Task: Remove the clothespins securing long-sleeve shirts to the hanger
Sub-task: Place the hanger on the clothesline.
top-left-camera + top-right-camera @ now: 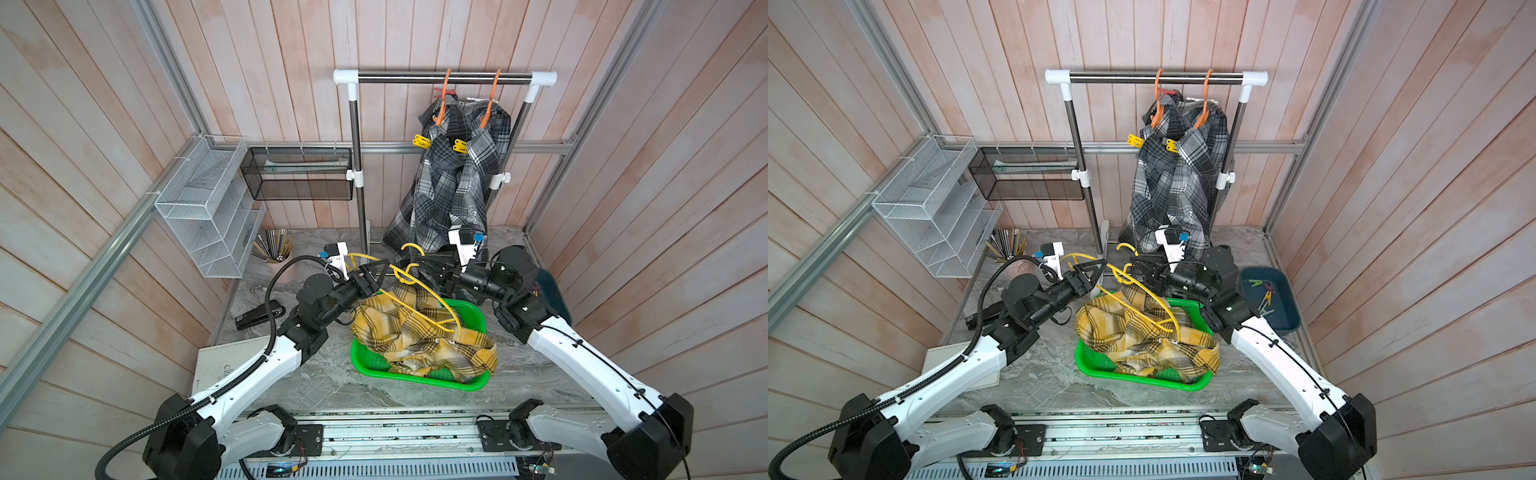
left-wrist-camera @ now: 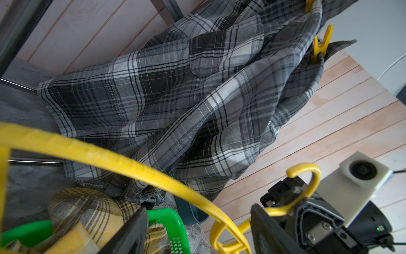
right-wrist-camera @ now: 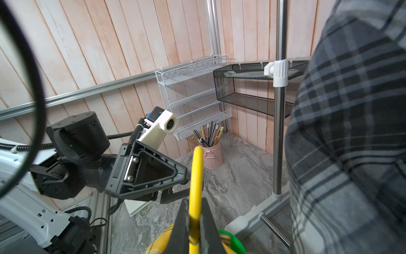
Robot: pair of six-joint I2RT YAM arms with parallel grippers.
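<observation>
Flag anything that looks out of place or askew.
The yellow hanger is off the rail, held tilted over the green basket by the right hand; the yellow shirt lies crumpled in the basket, draping over its rim.

The 2 white-and-black robot arms, left (image 1: pixel 257 361) and right (image 1: pixel 582 353), rise from the bench's near edge and bend inward above its middle. The left arm's black parallel gripper (image 1: pixel 384 274) points right, jaws spread wide. The right arm's black parallel gripper (image 3: pixel 194 201) points left, pinched tight on a thin yellow plastic hanger (image 3: pixel 195 167).
</observation>
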